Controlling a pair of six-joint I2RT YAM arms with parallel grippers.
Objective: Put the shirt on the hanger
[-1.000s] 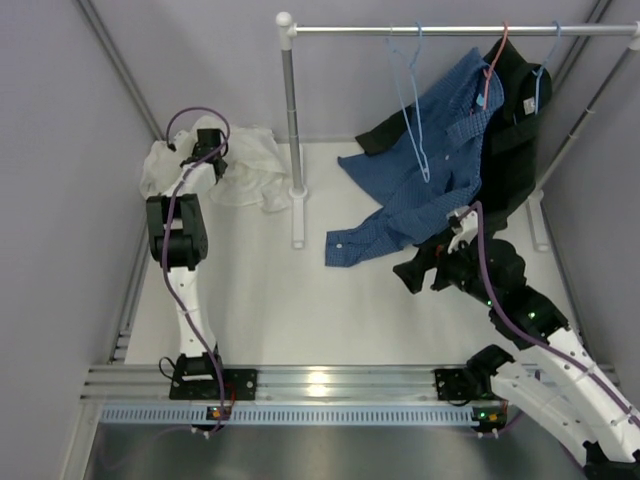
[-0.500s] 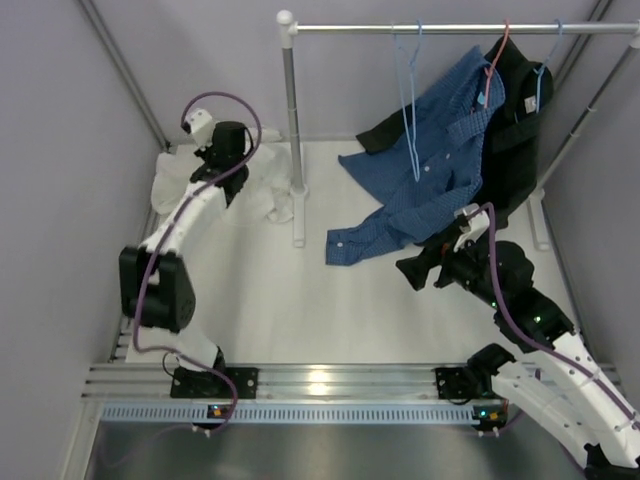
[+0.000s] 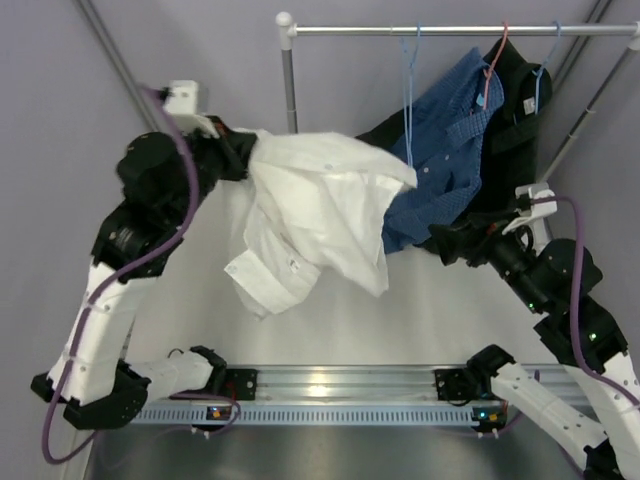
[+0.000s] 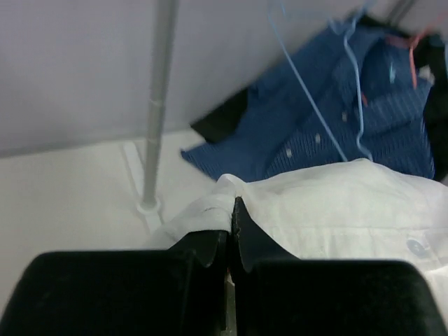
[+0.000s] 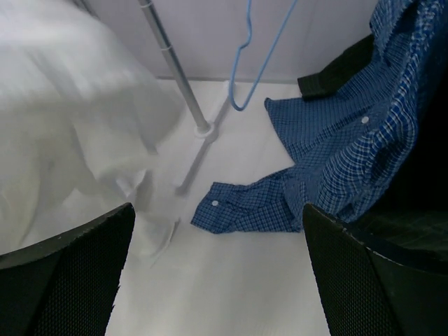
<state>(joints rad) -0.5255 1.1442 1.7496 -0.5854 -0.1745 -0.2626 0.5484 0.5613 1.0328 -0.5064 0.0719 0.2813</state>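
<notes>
Lifted off the bench (image 3: pixel 330 330), the shirt (image 3: pixel 320 205) now hangs pinched in the left hand (image 4: pixel 231 213); right hand (image 5: pixel 217 273) spread.

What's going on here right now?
The left end effector is shut on the large white collared button-up shirt, holding it draped in the air close to the thin light-blue wire hanger, which hangs bare on the metal rail. The right end effector is open and empty, near the blue patterned shirt. The white shirt is not yet on the hanger.
</notes>
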